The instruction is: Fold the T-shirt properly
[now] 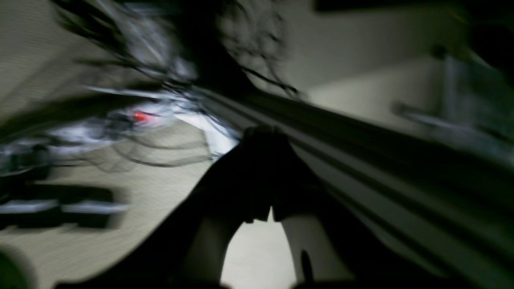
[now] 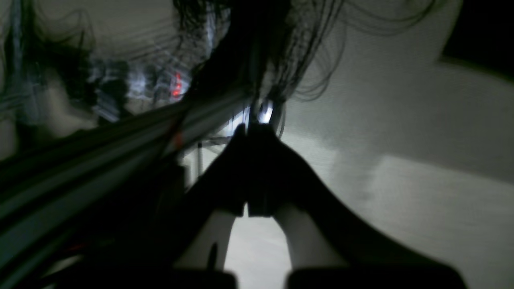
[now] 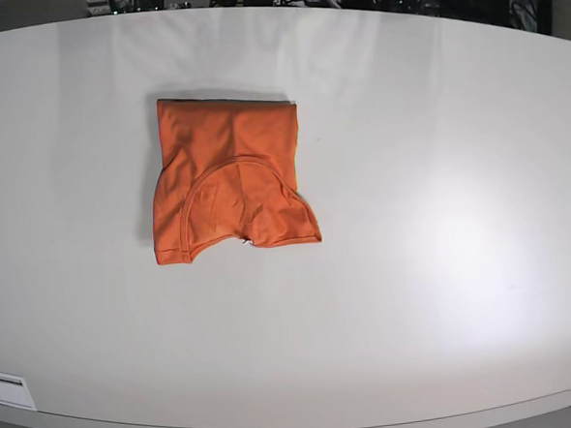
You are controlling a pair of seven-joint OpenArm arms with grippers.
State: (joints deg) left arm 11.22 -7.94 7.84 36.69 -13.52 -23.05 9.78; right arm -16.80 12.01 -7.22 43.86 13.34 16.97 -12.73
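T-shirt (image 3: 231, 180): you see it folded on the white surface (image 3: 441, 214).
Left pincer (image 1: 263, 134): closed, empty.
Right pincer (image 2: 253, 130): closed, empty.

left gripper (image 1: 263, 138): fingers pressed together, nothing between them, dark and blurred, pointing away from the camera | right gripper (image 2: 251, 134): fingers pressed together, nothing held, dark against the light | base view: neither arm shows
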